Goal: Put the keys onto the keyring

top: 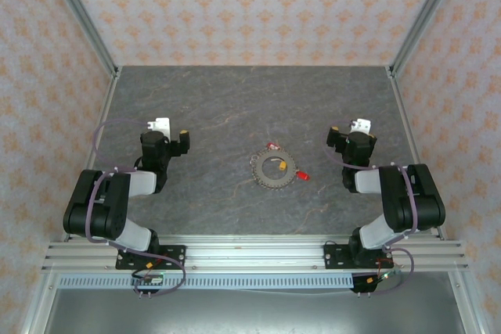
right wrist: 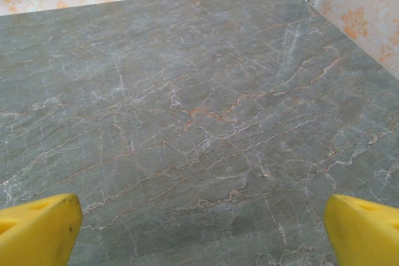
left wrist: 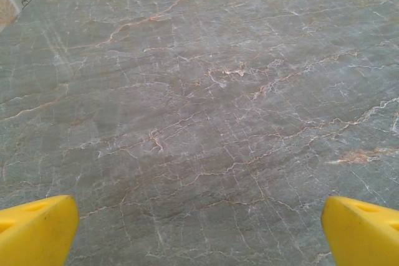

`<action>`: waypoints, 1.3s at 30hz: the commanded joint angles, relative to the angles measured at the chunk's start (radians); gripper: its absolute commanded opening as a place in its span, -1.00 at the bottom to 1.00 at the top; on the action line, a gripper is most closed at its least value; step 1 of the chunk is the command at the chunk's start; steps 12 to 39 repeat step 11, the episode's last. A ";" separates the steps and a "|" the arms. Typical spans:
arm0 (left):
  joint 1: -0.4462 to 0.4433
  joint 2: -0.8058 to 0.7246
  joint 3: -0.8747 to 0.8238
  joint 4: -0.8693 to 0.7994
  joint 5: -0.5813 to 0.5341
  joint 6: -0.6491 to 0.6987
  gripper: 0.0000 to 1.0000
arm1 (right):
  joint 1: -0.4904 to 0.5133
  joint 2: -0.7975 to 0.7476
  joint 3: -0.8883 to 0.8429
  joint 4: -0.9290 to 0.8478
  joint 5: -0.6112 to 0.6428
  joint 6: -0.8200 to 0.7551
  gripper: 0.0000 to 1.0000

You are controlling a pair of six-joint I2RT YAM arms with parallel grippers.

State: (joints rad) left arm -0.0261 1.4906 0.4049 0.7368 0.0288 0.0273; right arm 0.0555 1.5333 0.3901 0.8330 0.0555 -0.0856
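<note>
Early days here: the keyring lies mid-table with the yellow key loose in its hole, a red key at its far edge and a second red key just right, apparently none threaded, while the left gripper and right gripper hang wide open and empty, well apart from it.

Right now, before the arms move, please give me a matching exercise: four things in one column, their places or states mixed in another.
Things:
1 keyring
2 yellow key
3 red keys
4 left hand

Places or states:
A inside the ring's hole
B open over bare table
C flat at the table's middle
D beside the ring's toothed outer edge

Pairs: 1-C, 2-A, 3-D, 4-B.
</note>
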 commanded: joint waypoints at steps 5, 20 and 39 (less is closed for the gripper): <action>-0.001 0.007 0.021 0.007 -0.055 -0.008 1.00 | -0.003 -0.005 0.007 -0.005 -0.001 0.012 0.98; -0.001 0.007 0.022 0.006 -0.056 -0.010 1.00 | -0.004 -0.006 0.006 -0.006 -0.005 0.012 0.98; -0.001 0.007 0.022 0.006 -0.056 -0.010 1.00 | -0.004 -0.006 0.006 -0.006 -0.005 0.012 0.98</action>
